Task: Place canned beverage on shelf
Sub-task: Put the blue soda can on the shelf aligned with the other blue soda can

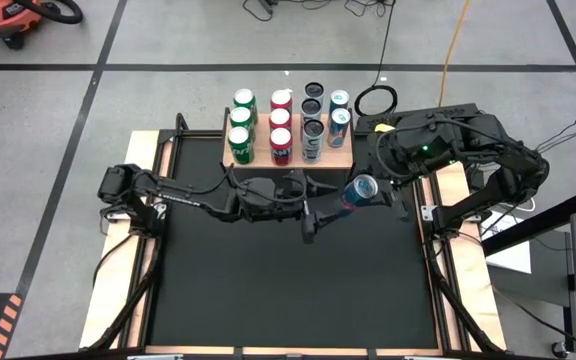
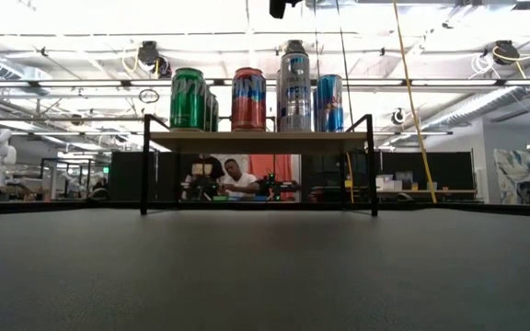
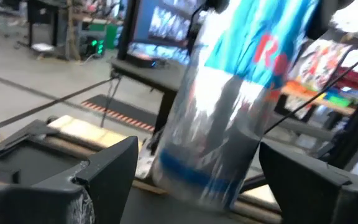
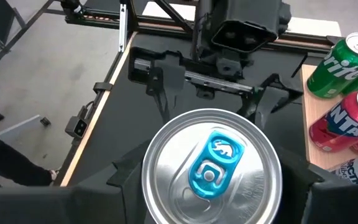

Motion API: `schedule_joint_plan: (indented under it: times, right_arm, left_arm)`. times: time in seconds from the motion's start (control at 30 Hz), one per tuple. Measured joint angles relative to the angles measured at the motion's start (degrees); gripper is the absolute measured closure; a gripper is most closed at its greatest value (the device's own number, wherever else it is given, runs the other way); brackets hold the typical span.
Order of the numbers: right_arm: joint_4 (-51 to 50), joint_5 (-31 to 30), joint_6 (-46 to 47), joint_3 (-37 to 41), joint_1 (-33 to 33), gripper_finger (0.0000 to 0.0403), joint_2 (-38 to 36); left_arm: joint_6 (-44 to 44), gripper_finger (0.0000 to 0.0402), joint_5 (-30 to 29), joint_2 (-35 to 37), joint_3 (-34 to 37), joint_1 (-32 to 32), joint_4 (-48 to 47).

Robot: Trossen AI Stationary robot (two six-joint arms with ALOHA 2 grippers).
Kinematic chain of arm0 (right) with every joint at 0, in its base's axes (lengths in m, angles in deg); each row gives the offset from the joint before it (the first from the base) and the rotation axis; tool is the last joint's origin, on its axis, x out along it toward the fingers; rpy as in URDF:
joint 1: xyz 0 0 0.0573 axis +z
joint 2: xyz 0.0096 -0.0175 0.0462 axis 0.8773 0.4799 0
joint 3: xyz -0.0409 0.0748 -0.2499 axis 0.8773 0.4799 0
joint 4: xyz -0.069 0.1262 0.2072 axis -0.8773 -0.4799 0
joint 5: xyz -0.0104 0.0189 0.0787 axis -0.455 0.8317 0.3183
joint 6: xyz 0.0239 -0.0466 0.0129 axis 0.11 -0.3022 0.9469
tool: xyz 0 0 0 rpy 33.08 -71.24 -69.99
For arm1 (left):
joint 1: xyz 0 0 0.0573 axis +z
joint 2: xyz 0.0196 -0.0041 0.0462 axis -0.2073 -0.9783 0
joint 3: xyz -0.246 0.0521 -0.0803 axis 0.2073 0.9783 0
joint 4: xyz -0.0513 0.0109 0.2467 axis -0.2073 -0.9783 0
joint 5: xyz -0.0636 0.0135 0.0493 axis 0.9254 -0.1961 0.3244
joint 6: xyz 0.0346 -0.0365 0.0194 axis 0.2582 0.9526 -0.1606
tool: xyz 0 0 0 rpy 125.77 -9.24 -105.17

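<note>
A blue and silver beverage can [image 1: 358, 194] hangs tilted above the middle of the black table, and my right gripper [image 1: 373, 188] is shut on it. Its top [image 4: 210, 168] faces the right wrist view. My left gripper [image 1: 313, 207] points level at the can's lower end from the table's left. It is open, with a finger on either side of the can [image 3: 229, 118] and a gap at each. The light-wood shelf [image 1: 340, 158] stands on thin black legs at the table's far edge and bears several upright cans. My right gripper pinches the can between its two fingers [image 4: 120, 183], on opposite sides of the wall just below the top rim [image 4: 151, 186]. The fingers come from the table's right, slanting down. The can hangs clear of the table, its top turned up toward the right arm and its bottom toward the left gripper.
Green, red, dark and blue cans [image 2: 247, 98] fill most of the shelf [image 2: 260, 141] in rows. The black mat [image 1: 288, 290] lies bare on the near side. A person sits in the room beyond the shelf's legs in the low view.
</note>
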Motion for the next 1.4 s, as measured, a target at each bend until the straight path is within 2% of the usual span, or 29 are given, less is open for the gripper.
schedule_joint_plan:
  times: [0.3, 0.43, 0.73, 1.17, 1.4]
  right_arm:
    - [2.68, 0.21, -1.43, 0.02, 0.02, 0.0183, -0.01]
    - [2.81, 0.41, -1.4, 0.02, 0.02, 0.0183, 0.0]
    - [2.45, 5.05, 1.52, 0.04, -0.02, 0.0183, 1.63]
    - [2.64, 8.78, 1.65, 0.04, -0.04, 0.0183, 4.66]
    - [2.54, 9.13, 1.66, 0.04, -0.04, 0.0183, 4.57]
  left_arm:
    - [0.01, 0.0065, 6.1, -2.11, 0.02, 0.46, 0.96]
    - [-0.01, 0.0077, 6.35, -2.48, 0.02, 0.68, 2.33]
    - [-3.15, 0.0093, 8.33, -2.49, 0.04, 0.67, 8.85]
    - [-3.0, 0.0093, 14.9, -2.43, 0.04, 0.67, 4.52]
    - [-3.01, 0.0094, 15.67, -2.41, 0.04, 0.67, 3.45]
